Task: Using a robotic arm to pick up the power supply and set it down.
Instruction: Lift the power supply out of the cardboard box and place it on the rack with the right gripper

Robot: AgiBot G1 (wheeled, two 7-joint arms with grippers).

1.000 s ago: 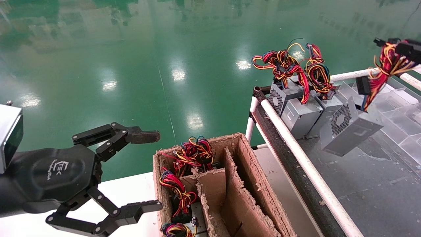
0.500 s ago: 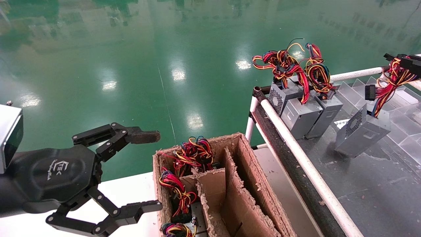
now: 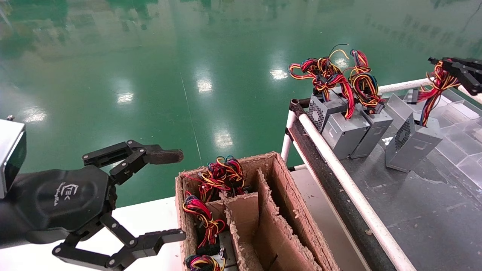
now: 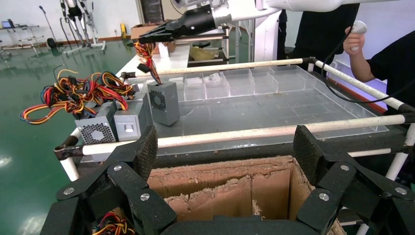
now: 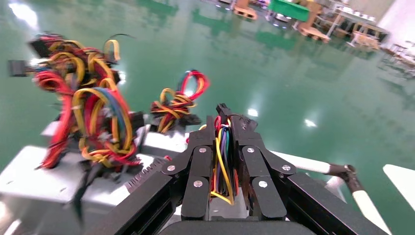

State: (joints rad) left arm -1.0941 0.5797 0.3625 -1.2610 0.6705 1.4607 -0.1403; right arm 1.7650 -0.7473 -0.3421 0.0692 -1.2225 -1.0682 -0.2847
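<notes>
The power supply (image 3: 414, 146), a grey box with a round vent, stands upright on the dark tabletop (image 3: 414, 214), to the right of the others. Its red and yellow wire bundle (image 3: 432, 87) runs up into my right gripper (image 3: 446, 67), which is shut on those wires at the far right. In the right wrist view the coloured wires (image 5: 222, 164) sit pinched between the right gripper's (image 5: 222, 128) fingers. From the left wrist view the same supply (image 4: 164, 101) shows under the right gripper (image 4: 159, 35). My left gripper (image 3: 181, 195) hangs open and empty, left of the cardboard box (image 3: 276, 177).
Three more grey supplies (image 3: 344, 133) with wire bundles stand near the table's far left corner. The cardboard box holds several others between torn dividers. A white pipe rail (image 3: 350, 190) edges the table. Clear plastic compartments (image 3: 465, 131) lie behind. People (image 4: 386, 54) stand beyond the table.
The right gripper carried the hanging, tilted supply farther back and right and lowered it. It now stands upright on the tabletop, wires still gripped. The left arm has not moved.
</notes>
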